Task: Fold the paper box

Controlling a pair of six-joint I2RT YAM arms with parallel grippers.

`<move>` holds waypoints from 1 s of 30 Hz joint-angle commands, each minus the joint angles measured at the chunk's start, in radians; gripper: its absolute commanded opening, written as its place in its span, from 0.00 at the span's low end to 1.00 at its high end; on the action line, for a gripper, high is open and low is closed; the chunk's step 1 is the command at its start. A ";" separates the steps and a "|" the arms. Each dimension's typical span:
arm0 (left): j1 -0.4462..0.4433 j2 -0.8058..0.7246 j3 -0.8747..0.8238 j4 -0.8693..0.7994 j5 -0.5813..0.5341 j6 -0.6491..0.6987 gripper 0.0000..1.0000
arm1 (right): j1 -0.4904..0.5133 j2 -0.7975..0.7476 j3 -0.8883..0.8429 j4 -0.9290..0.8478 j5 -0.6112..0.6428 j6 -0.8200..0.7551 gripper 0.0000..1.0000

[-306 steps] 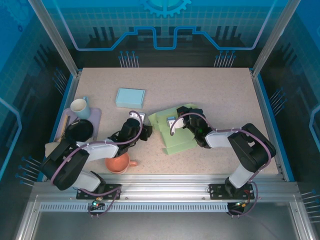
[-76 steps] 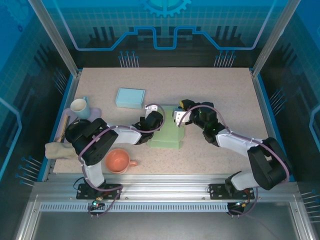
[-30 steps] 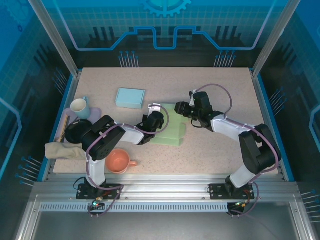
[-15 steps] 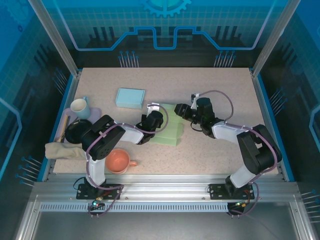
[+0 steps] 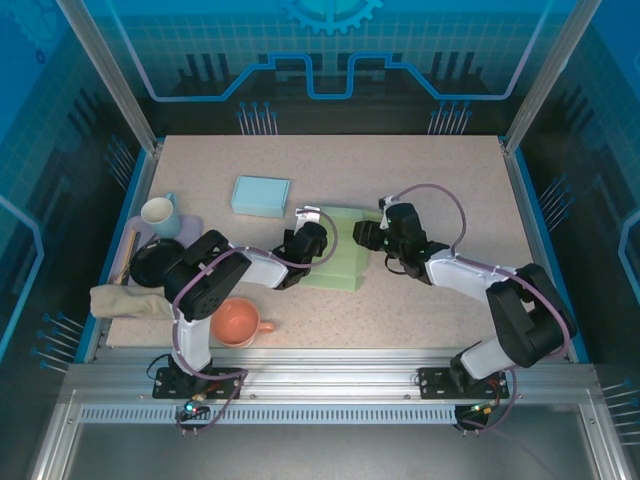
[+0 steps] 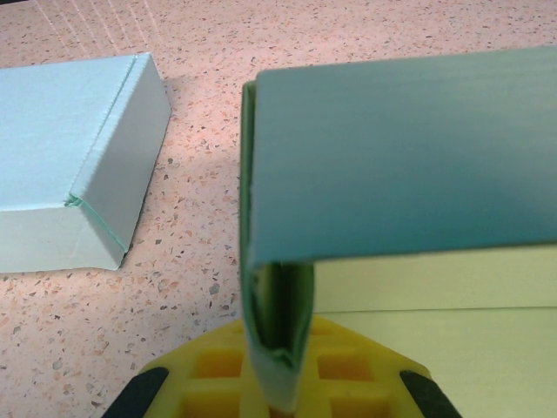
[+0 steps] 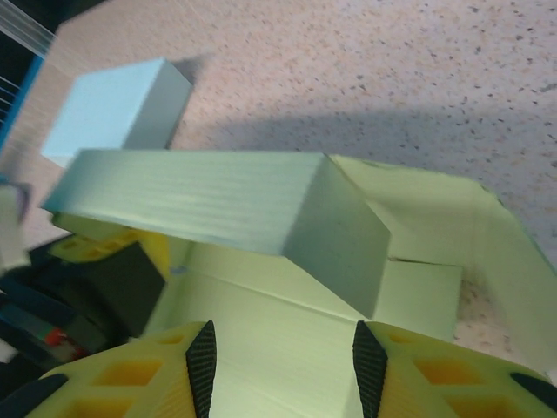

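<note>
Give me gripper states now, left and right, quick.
Left gripper: shut, pinching a folded wall of the paper box.
Right gripper: open, holding nothing.

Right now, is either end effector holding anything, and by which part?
The left end effector pinches the green paper box by its folded-up side wall's edge; the right end effector stands open, holding nothing.

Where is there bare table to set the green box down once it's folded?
Bare table runs along the far edge, beyond the blue box and the green box; also along the right edge, and in front between the orange cup and the right arm. The left side is crowded: mug, black bowl, cloth.
</note>
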 commanded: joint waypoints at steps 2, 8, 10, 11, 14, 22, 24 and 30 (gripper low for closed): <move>-0.005 0.025 0.009 -0.038 0.014 0.028 0.00 | 0.020 0.057 -0.047 0.053 0.075 -0.089 0.48; -0.006 0.027 0.012 -0.041 0.015 0.028 0.00 | 0.014 0.139 -0.043 0.129 0.103 -0.104 0.49; -0.006 0.028 0.014 -0.043 0.016 0.029 0.00 | 0.004 0.159 -0.048 0.157 0.109 -0.086 0.50; -0.004 0.028 0.014 -0.044 0.015 0.029 0.00 | -0.002 0.168 -0.050 0.170 0.109 -0.079 0.50; -0.006 0.030 0.016 -0.048 0.016 0.030 0.00 | -0.012 0.192 -0.041 0.180 0.121 -0.068 0.50; -0.006 0.030 0.019 -0.050 0.016 0.032 0.00 | -0.022 0.228 -0.010 0.176 0.122 -0.052 0.50; -0.006 0.030 0.019 -0.051 0.016 0.032 0.00 | -0.022 0.223 -0.008 0.164 0.133 -0.050 0.50; -0.005 0.031 0.022 -0.057 0.016 0.032 0.00 | -0.022 0.200 -0.006 0.104 0.196 -0.041 0.50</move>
